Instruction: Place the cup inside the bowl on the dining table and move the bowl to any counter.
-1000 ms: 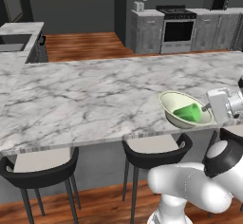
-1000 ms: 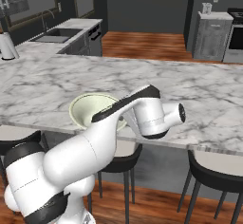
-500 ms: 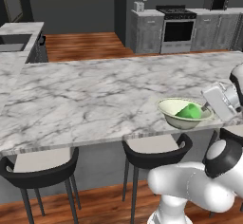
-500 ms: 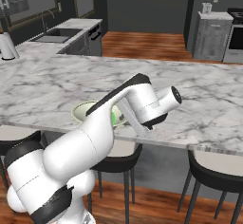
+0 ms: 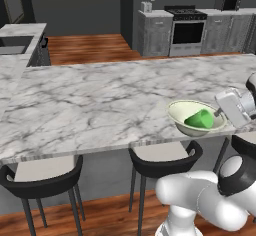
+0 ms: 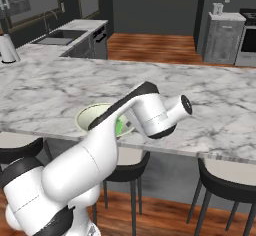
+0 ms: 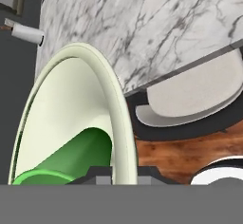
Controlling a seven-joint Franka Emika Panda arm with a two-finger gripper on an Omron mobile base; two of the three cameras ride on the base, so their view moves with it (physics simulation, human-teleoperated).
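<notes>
Since a second ago, the bowl [image 5: 196, 117] has tipped from steeply tilted back toward level at the near edge of the marble surface [image 5: 100, 100]. Clenched on the bowl's rim, the claw [image 7: 124, 173] grips its right side. Inside, the green cup [image 5: 200, 119] lies on its side, above a stool [image 5: 162, 157].

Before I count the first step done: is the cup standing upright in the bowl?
No. In the left base view the cup lies tipped on its side inside the bowl, its mouth facing sideways.
</notes>
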